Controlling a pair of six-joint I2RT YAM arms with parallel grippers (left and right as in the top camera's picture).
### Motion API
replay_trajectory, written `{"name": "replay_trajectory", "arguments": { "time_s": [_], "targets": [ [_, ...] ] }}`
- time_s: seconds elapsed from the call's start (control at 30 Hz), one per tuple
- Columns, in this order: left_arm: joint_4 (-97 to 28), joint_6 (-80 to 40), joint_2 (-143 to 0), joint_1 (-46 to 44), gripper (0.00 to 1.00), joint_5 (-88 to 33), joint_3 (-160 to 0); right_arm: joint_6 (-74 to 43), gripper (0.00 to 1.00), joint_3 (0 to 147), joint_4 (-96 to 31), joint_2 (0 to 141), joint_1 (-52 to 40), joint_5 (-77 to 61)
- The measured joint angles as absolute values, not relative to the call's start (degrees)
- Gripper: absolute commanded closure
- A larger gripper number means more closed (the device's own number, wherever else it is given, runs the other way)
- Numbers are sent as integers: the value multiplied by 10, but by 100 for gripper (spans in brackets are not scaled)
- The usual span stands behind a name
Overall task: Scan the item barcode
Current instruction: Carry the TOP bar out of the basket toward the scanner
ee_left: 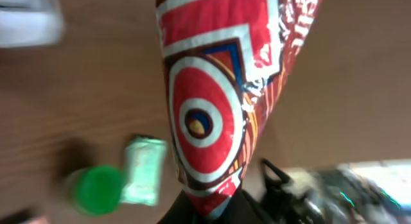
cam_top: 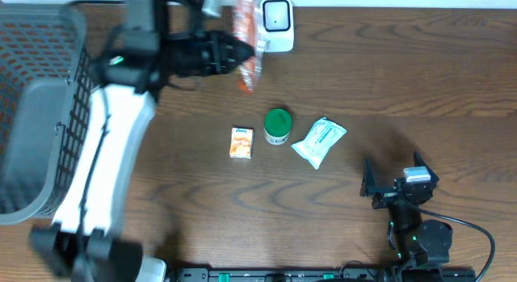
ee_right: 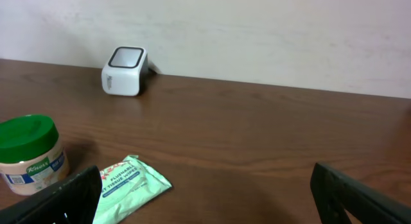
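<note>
Left jaws clenched, right jaws spread wide

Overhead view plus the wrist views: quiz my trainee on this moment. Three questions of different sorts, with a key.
1. True or false: the left pincer is shut on the snack bag.
2. What stands between the orange box and the wipes packet? A) green-lidded jar B) scanner C) basket
3. Fill in: the right pincer is ____, holding nothing.
Key: 1 true; 2 A; 3 open.
</note>
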State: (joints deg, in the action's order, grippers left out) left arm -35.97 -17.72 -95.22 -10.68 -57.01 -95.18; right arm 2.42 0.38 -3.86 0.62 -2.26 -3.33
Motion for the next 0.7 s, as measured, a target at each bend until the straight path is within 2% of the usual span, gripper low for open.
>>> {"name": "replay_trajectory", "arguments": {
  "time_s": [0.13,0.23,0.5,0.7],
  "targets": [
    [-300,-146,-1031,-127,93,-736,-951,24,1,4,-39,6,-23,-33],
    [-299,-110,-1065,-140,92,-806,-950,24,1,4,-39,6,-23,-33],
    [-311,-52,-1086,-189,93,-871,-950,24,1,4,-39,6,-23,-33],
    [-345,-31,-1086,-277,93,-880,-940,24,1,4,-39,6,-23,-33]
  ]
}}
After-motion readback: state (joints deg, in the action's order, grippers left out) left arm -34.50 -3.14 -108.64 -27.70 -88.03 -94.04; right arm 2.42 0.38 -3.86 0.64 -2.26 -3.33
